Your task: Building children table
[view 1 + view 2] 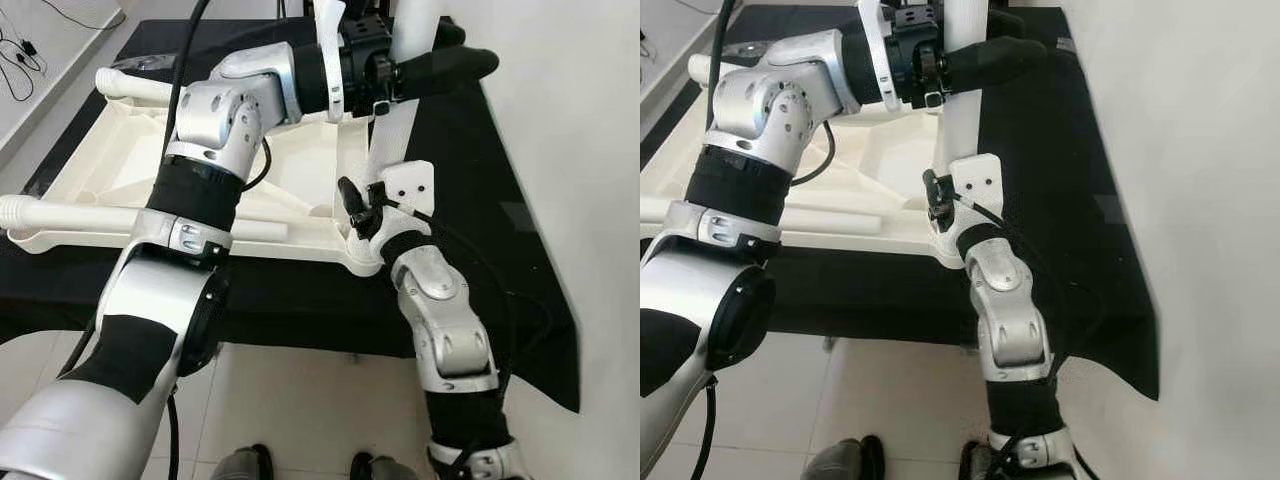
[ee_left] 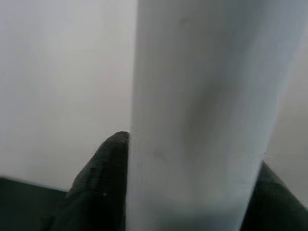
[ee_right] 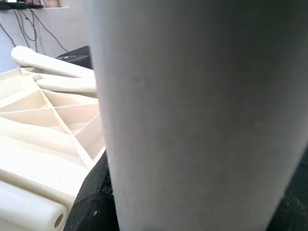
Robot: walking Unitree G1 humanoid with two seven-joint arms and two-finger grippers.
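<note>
One white plastic table top (image 1: 200,170) lies upside down, ribbed underside up, on a black cloth (image 1: 480,200) covering a low surface. White cylindrical table legs counted: four. One upright leg (image 1: 395,110) stands at the near right corner of the table top, directly between both grippers. The left gripper (image 1: 440,68) reaches across from the left and is clamped around this leg high up, its black fingers (image 1: 450,65) wrapped on the far side; the left wrist view has the leg's white shaft (image 2: 202,120) pressed between two dark fingertips. The right gripper (image 1: 362,205) is below it, clenched on the same leg just above the corner socket; the right wrist view shows the shaft (image 3: 202,115) close against the black pad. Second and third legs lie at the far left corner, well apart from both grippers. Fourth leg (image 1: 130,218) lies along the near edge, left of the right gripper. Two dark shoes (image 1: 310,465) show on the tiled floor (image 1: 300,390) below.
</note>
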